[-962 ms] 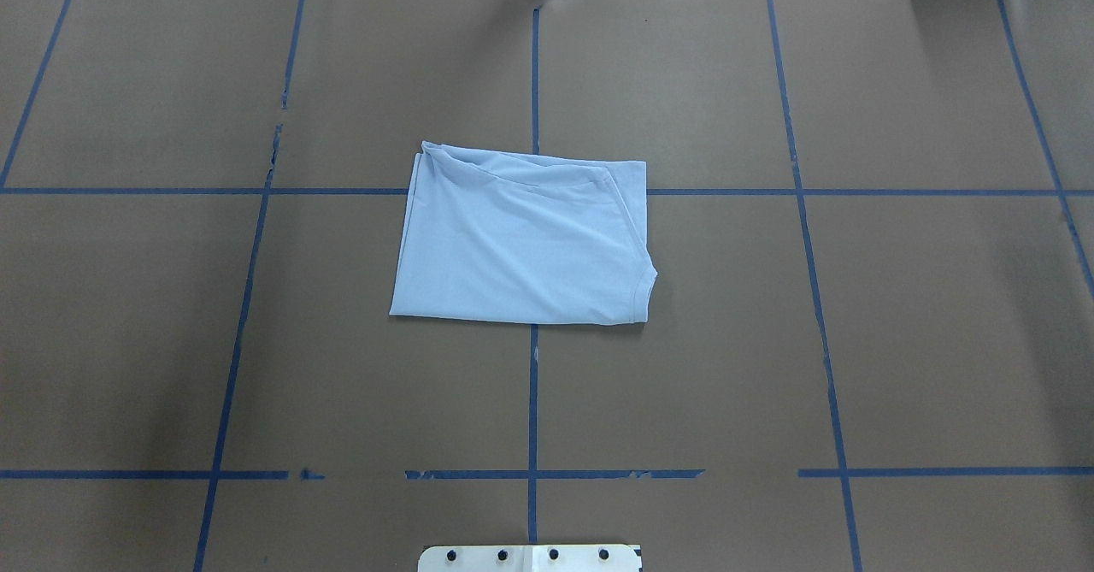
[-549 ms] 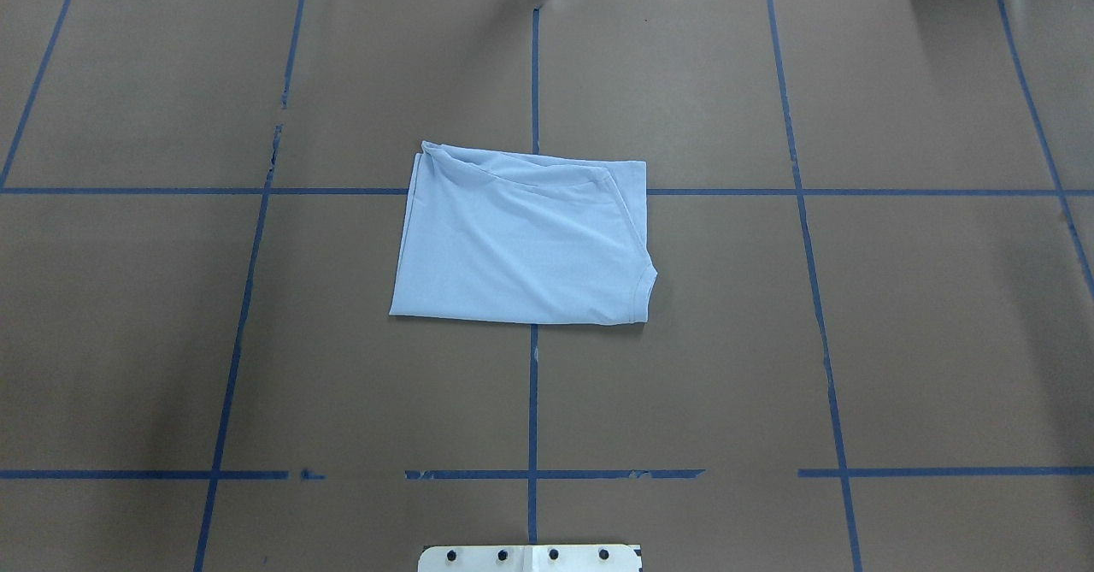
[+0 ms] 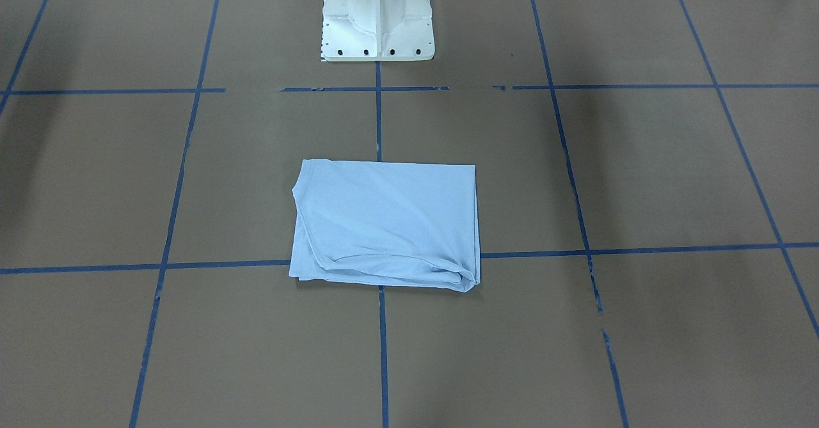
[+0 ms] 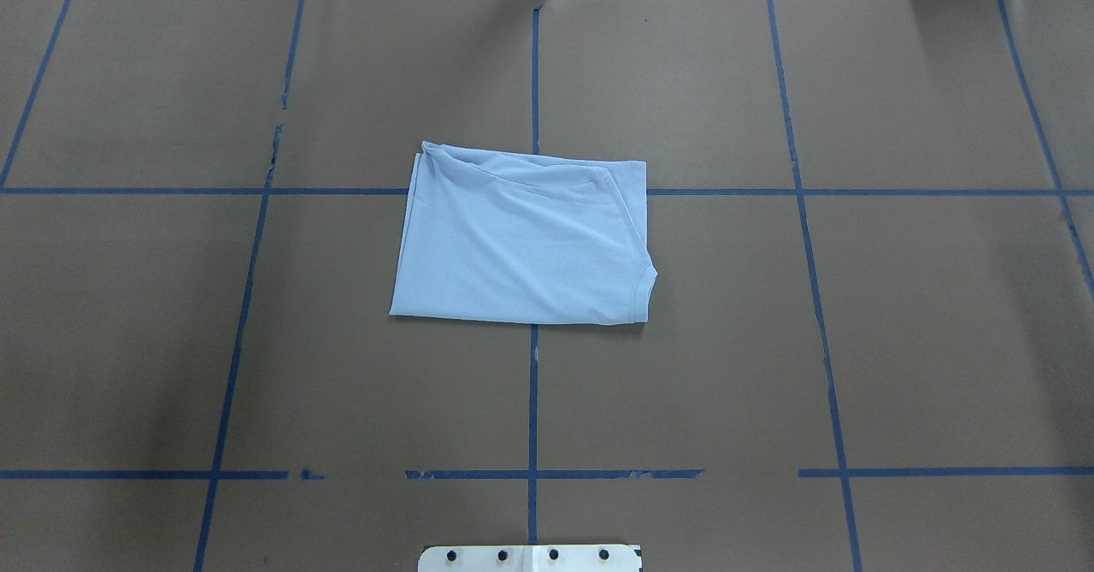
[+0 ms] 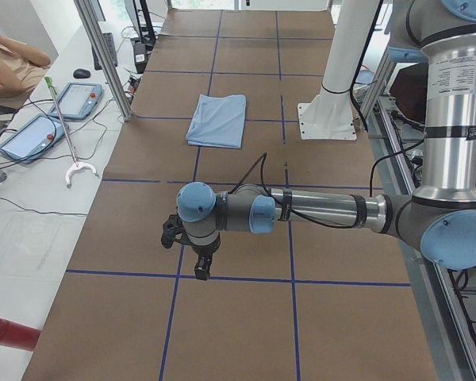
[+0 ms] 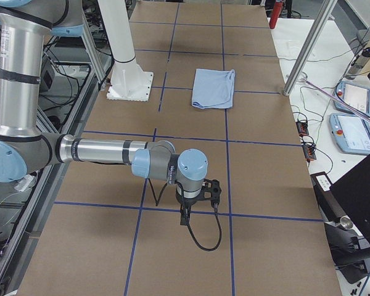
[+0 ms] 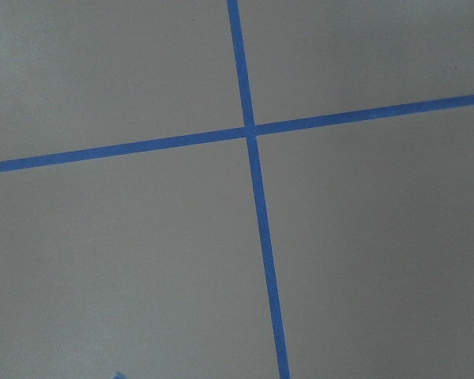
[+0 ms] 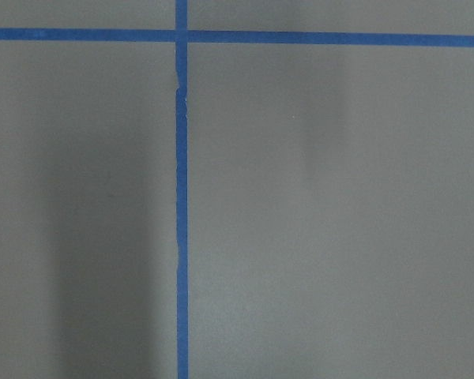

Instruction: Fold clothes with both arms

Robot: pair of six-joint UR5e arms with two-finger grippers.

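The clothes are one pale blue T-shirt, folded into a rough rectangle flat on the brown table centre, its ribbed collar at the near right corner; no print shows. It also appears in the front-facing view and both side views. My left gripper hangs low over bare table far from the shirt, seen only in the exterior left view, so I cannot tell its state. My right gripper hovers likewise at the opposite end; its state I cannot tell. Both wrist views show only paper and blue tape.
The white pedestal base stands at the table's robot-side edge in front of the shirt. Blue tape lines grid the brown paper. Teach pendants, cables, a grabber tool and metal posts sit beyond the far edge.
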